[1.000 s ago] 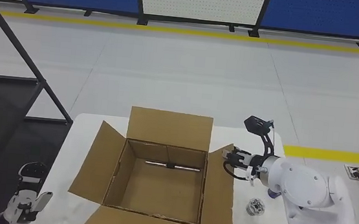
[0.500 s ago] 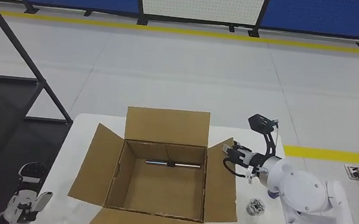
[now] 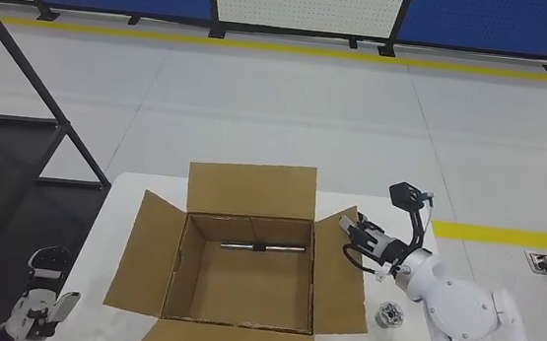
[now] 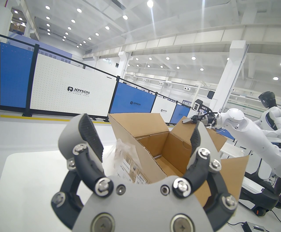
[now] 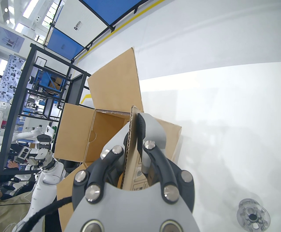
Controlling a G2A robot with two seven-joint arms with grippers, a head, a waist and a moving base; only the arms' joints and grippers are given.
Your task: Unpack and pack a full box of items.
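Box: one cardboard box (image 3: 242,291) is stood open on the white table (image 5: 219,131), with all four flaps turned outward.
Right gripper (image 5: 134,123): it is closed on the edge of the right flap (image 3: 338,276), and the cardboard is pinched between its pads.
Left gripper (image 4: 141,129): it is held open with nothing between its fingers, off the box's left side and apart from it.
Handling: the box is judged light, stiff in its walls and pliant at the flap creases. A flap can be bent or torn if it is pulled hard, so a hold near the crease is judged safer.
Contents: one silver rod (image 3: 261,249) with a black middle is seen inside, lying along the far wall.
Table items: one small spool (image 5: 251,216) is counted, near the right flap.
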